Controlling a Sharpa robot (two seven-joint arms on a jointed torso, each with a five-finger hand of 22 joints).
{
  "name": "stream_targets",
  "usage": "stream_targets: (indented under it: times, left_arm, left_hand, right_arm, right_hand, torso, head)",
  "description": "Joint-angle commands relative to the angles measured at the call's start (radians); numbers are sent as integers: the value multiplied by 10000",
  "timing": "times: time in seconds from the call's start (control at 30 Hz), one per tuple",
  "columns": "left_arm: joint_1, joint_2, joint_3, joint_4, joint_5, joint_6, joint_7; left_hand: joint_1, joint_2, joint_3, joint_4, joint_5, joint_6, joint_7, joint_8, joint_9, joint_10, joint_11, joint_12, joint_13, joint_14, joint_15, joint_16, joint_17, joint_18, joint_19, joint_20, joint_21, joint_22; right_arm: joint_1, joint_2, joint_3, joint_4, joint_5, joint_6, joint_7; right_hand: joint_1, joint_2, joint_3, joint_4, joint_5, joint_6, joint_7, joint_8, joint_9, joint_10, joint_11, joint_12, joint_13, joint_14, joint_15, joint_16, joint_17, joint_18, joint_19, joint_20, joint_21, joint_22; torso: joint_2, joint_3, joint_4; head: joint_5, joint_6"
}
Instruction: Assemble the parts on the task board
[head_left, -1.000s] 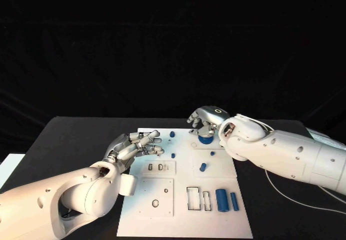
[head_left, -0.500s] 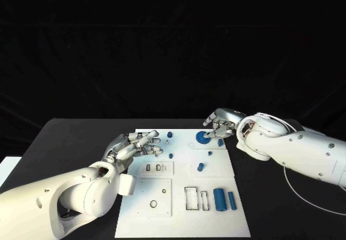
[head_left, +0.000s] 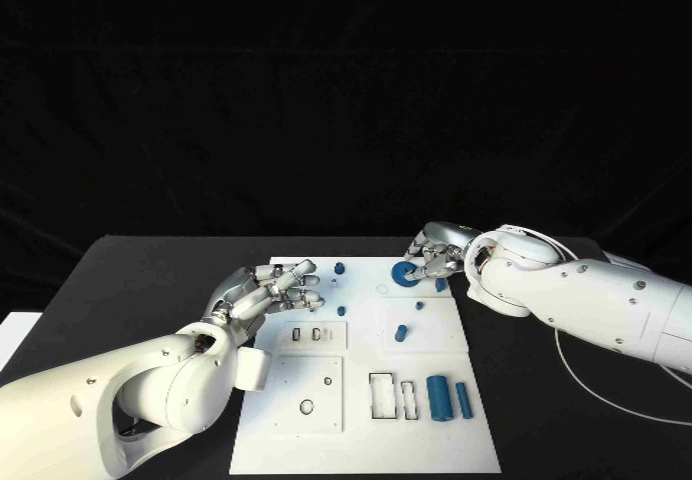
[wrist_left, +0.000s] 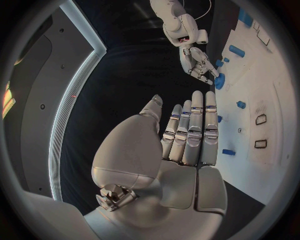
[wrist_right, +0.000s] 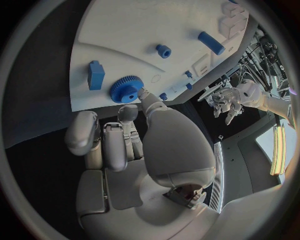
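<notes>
While our left hand (head_left: 274, 290) hovers with straight fingers holding nothing, we see our right hand (head_left: 436, 256) touching, fingers curled and gripping nothing, a round blue toothed gear (wrist_right: 127, 89) lying flat at the white task board's (head_left: 325, 400) far end.

Right robot hand (head_left: 437, 256) crowding the blue gear (head_left: 402, 274) at task board (head_left: 332, 400) far edge, near end open
</notes>
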Motion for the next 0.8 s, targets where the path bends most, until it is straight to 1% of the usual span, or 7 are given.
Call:
stream_targets:
  times: [0.03,0.23,0.27,0.37,0.5,0.67,0.8]
  left_arm:
    - [10,21,8,6,14,222,47]
    - [10,24,8,-3,14,227,41]
    - [10,25,8,-3,14,229,40]
    - [10,25,8,-3,14,232,37]
    - [10,25,8,-6,14,239,33]
    - [10,26,8,-9,14,250,33]
    - [9,23,8,-13,14,256,29]
  left_hand:
    - [108,-11,-6,-72,47,25,40,-49,-8,45,-8,-53,-7,65,-14,-63,10,196,69,-12,-37,-15]
    - [121,-4,4,-91,48,35,38,-55,-6,57,-10,-64,-6,62,-14,-78,23,195,74,-12,-51,-24]
    - [121,-4,4,-91,48,35,38,-55,-6,57,-10,-64,-6,62,-14,-78,23,195,74,-12,-51,-24]
    - [121,-4,4,-91,48,35,38,-55,-6,57,-10,-64,-6,62,-14,-78,23,195,74,-12,-51,-24]
    - [121,-4,4,-91,48,35,38,-55,-6,57,-10,-64,-6,62,-14,-78,23,195,74,-12,-51,-24]
    - [121,-4,4,-91,48,35,38,-55,-6,57,-10,-64,-6,62,-14,-78,23,195,74,-12,-51,-24]
    - [127,9,13,-101,50,39,37,-60,-6,62,-10,-73,-6,60,-14,-90,33,195,78,-12,-61,-30]
  right_arm:
    - [-23,92,-6,-106,-243,177,-147]
    - [-37,182,-10,-217,-297,197,-219]
    - [-39,193,-11,-230,-281,220,-237]
    - [-41,214,-12,-249,-255,316,-261]
    - [-47,245,-15,-266,-249,474,-280]
    - [-70,267,-20,-268,-470,526,-366]
    - [-98,255,-21,-221,-1001,485,-446]
  right_hand:
    - [95,18,-47,18,36,111,2,63,21,158,-6,391,411,613,-2,91,91,-181,122,9,105,133]
    - [137,72,-43,32,48,137,0,72,26,245,-7,689,733,621,-3,138,160,-193,141,10,157,209]
    - [143,89,-42,40,50,152,-1,79,29,274,-9,782,833,622,-2,149,174,-195,144,10,168,224]
    - [167,133,-36,51,53,211,-9,108,41,351,-14,1033,1105,626,-4,185,226,-202,153,10,203,275]
    - [234,188,-13,36,32,352,-28,185,71,556,-28,1543,1641,646,-13,273,379,-221,184,5,278,395]
    - [336,352,77,0,-254,609,-75,332,122,962,-66,2496,2624,699,-37,483,762,-276,291,-15,483,728]
    - [426,380,152,-67,-385,665,-88,363,131,1019,-76,2692,2842,702,-44,520,823,-297,324,-20,554,849]
  torso:
    - [9,0,14]
    - [1,0,10]
    - [1,-1,12]
    - [9,-2,12]
    - [6,-1,16]
    - [8,-9,30]
    - [11,-11,35]
  head:
    - [-9,-28]
    - [-6,-34]
    - [-13,-47]
    - [26,-60]
    - [1,-78]
    - [-3,-100]
    - [-12,-111]
